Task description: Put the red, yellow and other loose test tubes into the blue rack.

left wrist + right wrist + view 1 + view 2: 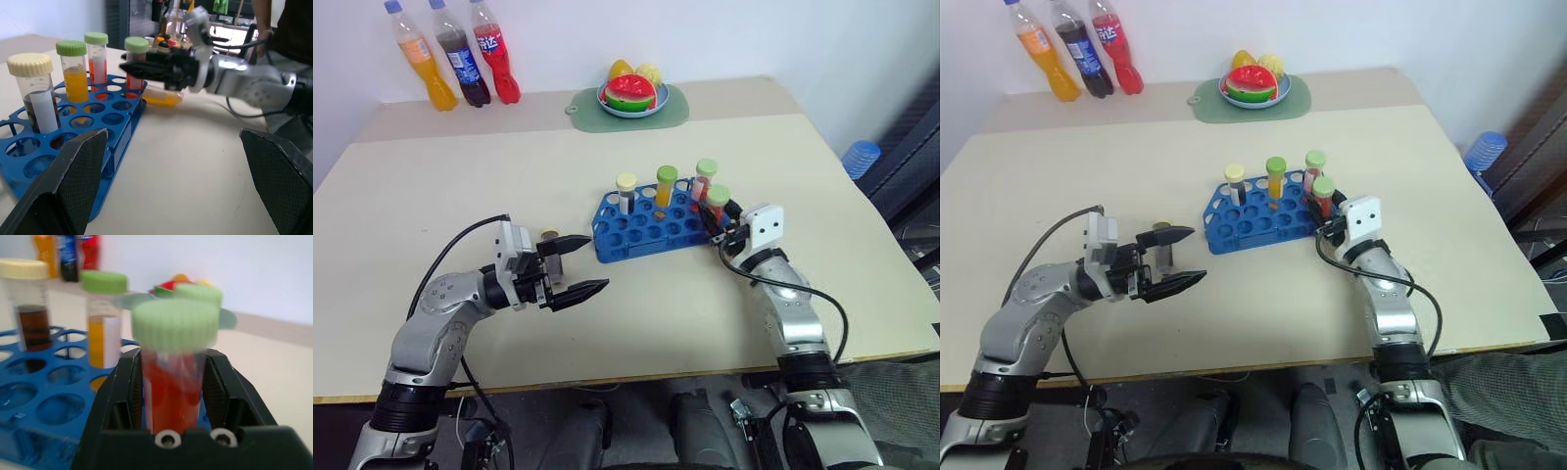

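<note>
So the right gripper [717, 223] has its two black fingers closed in on a red tube [171, 396] with a green cap, pads right up against the plastic from both sides. It's gripping high on the body, not the cap, I'd guess so the tube hangs straight and drops cleanly into a hole. The tube is upright at the 3 o'clock end of the blue rack [636, 240], and its bottom looks to be down in a corner hole already, so this reads to me like the seat-it-and-let-go step. Working out from there along the rack towards 9 o'clock: another red tube [706, 171] with a green cap, a yellow-orange tube [666, 181], then a dark brown tube [626, 186] with a cream cap, all standing in holes along the far row. From the left wrist camera there's what looks like an orange-filled tube [164, 96] lying flat on the table just beside the rack, under the right arm, so the job probably isn't done. The left gripper [592, 262] hangs at about 8 o'clock from the rack, jaws spread wide with nothing in them, pointed at the rack and parked clear. Way off at 11 o'clock are three soda bottles [455, 59], and at 12 a fruit plate [631, 98].
</note>
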Tool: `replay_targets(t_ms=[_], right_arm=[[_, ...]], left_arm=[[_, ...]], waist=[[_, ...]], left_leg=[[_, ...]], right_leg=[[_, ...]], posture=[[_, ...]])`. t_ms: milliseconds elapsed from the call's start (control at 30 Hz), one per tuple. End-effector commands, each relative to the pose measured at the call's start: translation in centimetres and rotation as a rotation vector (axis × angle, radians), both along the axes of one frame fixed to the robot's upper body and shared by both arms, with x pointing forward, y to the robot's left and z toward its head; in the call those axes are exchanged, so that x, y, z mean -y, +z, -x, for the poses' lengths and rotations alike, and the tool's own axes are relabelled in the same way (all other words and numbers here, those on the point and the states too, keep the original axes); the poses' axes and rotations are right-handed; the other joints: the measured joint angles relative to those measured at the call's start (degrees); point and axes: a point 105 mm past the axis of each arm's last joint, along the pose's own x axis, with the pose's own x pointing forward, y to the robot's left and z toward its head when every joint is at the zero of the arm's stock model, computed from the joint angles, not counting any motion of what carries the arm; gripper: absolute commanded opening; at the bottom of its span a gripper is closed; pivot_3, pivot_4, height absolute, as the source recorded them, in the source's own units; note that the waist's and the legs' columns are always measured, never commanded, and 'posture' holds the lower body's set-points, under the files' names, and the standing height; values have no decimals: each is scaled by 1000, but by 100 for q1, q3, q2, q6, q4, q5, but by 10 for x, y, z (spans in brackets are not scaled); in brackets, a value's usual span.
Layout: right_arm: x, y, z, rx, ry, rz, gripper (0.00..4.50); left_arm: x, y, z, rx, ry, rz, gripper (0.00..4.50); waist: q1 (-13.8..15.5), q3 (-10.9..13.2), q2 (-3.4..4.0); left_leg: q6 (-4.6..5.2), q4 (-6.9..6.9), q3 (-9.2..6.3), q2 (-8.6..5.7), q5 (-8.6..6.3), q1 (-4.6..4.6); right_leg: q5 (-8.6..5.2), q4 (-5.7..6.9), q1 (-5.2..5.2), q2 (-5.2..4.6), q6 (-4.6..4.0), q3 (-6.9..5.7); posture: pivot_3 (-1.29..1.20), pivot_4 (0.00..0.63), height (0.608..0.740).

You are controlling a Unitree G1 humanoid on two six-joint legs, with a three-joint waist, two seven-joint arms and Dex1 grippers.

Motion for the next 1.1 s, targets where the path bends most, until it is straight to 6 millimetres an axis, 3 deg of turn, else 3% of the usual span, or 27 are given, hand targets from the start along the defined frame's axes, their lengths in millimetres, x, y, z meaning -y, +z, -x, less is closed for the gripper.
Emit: replay_targets(t_ms=[33,67,167,433,633,800,1000,1100], right_arm=[[6,18,7,30,31,-28,2358],[8,18,6,28,25,-23,2586],[10,18,3,19,-11,-17,3985],[8,25,15,-30,44,4,3985],[15,31,43,-138,94,79,3985],[35,25,61,-393,98,54,3985],[56,12,60,-667,11,89,3985],[58,17,43,-727,-25,51,3985]], left_arm=[[5,5,-1,30,-19,9,4500],[6,5,-1,30,-22,11,4500],[7,5,-2,32,-30,14,4500],[7,5,-4,35,-38,11,4500],[7,4,-4,35,-43,11,4500],[9,1,-1,35,-82,-18,4500],[13,-4,6,32,-163,-59,4500],[14,-4,6,38,-183,-70,4500]], waist=[[-1,0,0],[-1,0,0],[-5,0,0],[6,0,0],[24,1,-2],[27,3,-5],[26,4,-5],[7,4,-6]], left_leg=[[0,0,0,0,0,0],[0,0,0,0,0,0],[0,-1,0,0,0,1],[0,-1,0,1,0,-2],[3,1,0,0,-2,-6],[5,1,0,2,-3,-7],[8,6,6,3,-5,-9],[9,6,11,5,-5,-9]], right_leg=[[0,-1,1,0,0,0],[0,0,1,0,0,0],[0,0,1,0,0,0],[0,-1,-1,0,0,0],[0,-7,0,-1,0,0],[0,-8,0,-1,0,-1],[0,-12,2,-3,0,-1],[0,-16,2,-3,0,-2]], posture=[[0,150,740],[0,150,740],[0,150,740],[0,150,740],[0,150,740],[0,150,740],[0,150,740],[0,150,740]])
